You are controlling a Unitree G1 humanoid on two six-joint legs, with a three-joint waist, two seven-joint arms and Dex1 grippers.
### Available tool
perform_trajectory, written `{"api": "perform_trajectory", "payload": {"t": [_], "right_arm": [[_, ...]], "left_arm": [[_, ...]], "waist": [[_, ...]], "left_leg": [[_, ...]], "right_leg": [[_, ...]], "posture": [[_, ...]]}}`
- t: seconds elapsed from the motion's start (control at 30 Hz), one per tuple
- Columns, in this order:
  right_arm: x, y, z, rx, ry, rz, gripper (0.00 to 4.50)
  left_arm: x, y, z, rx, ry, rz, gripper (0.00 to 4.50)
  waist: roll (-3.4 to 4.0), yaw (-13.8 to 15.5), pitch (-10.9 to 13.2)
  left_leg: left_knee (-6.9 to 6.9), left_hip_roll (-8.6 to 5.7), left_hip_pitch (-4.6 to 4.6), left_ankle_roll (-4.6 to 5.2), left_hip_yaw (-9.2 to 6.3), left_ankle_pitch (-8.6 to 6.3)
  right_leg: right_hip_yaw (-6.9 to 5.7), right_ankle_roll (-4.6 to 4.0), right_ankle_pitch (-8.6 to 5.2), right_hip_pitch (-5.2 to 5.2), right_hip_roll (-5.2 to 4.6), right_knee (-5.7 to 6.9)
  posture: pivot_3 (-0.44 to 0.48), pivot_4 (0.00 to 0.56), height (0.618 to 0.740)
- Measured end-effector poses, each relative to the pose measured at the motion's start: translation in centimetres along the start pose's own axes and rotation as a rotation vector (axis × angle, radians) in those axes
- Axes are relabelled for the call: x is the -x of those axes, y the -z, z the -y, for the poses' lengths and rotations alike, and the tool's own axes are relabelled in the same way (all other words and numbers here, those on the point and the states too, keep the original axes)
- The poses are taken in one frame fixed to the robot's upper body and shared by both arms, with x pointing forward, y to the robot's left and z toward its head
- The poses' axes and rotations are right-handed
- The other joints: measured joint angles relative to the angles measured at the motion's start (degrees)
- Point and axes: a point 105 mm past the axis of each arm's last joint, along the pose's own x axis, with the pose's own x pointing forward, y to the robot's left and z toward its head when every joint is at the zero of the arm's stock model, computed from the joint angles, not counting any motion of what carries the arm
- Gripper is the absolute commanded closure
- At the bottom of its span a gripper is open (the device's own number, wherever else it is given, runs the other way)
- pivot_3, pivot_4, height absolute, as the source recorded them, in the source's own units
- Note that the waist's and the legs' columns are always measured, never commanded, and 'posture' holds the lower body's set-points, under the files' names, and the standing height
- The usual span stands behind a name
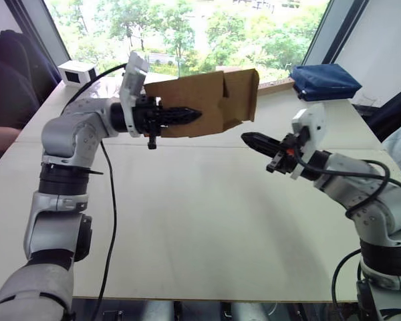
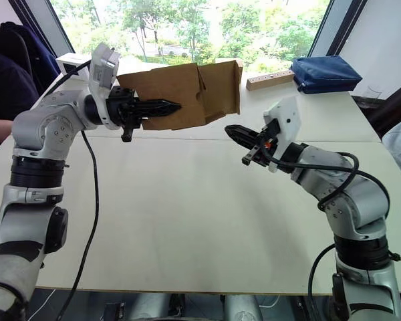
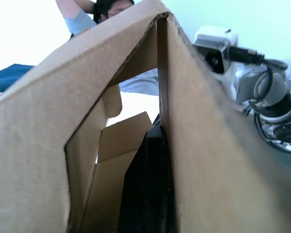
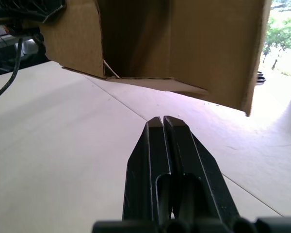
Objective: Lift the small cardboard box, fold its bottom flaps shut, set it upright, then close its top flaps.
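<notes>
Left arm closest in the head views, elbow low, forearm angled up. Left gripper [image 1: 187,115] has its fingers clamped on a wall of the small cardboard box [image 1: 207,100], holding it in the air well above the desk [image 1: 207,221]. Left wrist view confirms: one black finger [image 3: 148,189] sits inside the box against the inner face of that wall, brown cardboard on both sides of it.

Box is on its side, long axis roughly level, slightly tilted. The end facing the right arm is open, with flaps [image 2: 222,87] sticking out unfolded; one hangs lower than the rest. Can't tell from these views which end is top and which is bottom. Right wrist view looks up at the box from below: a loose flap edge [image 4: 155,83] dips under the open cavity.

Right gripper [image 1: 257,142] hovers below and just to the right of the box's open end, not touching it. Its fingers [image 4: 155,170] are pressed together, nothing between them, tips pointing toward the box.

Back of desk: blue fabric bag [image 1: 324,81] at the right rear corner, wooden block [image 2: 271,80] beside it, small white box [image 1: 77,71] at the left rear. A person's arm [image 1: 3,137] is at the far left edge.
</notes>
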Motion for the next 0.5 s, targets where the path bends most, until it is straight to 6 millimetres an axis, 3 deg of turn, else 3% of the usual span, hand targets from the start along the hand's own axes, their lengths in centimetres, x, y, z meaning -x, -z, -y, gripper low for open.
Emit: {"api": "perform_trajectory", "payload": {"t": [0.23, 0.5], "right_arm": [[-1.2, -1.5, -0.3, 0.019, -0.032, 0.061, 4.47], [-1.6, -1.4, -0.5, -0.018, -0.049, 0.077, 4.47]], "left_arm": [[-0.5, -0.3, 0.7, -0.015, 0.023, -0.008, 4.50], [-1.1, 0.8, 1.0, 0.003, 0.043, -0.030, 4.50]], "waist": [[0.00, 0.1, 0.0], [0.00, 0.0, 0.0]], "left_leg": [[0.00, 0.00, -0.03, 0.00, -0.01, 0.00], [0.00, 0.00, -0.02, 0.00, -0.01, 0.00]], "right_leg": [[0.00, 0.00, 0.00, 0.00, 0.00, -0.05], [0.00, 0.00, 0.00, 0.01, 0.00, -0.04]], "posture": [[0.000, 0.150, 0.740], [0.000, 0.150, 0.740]]}}
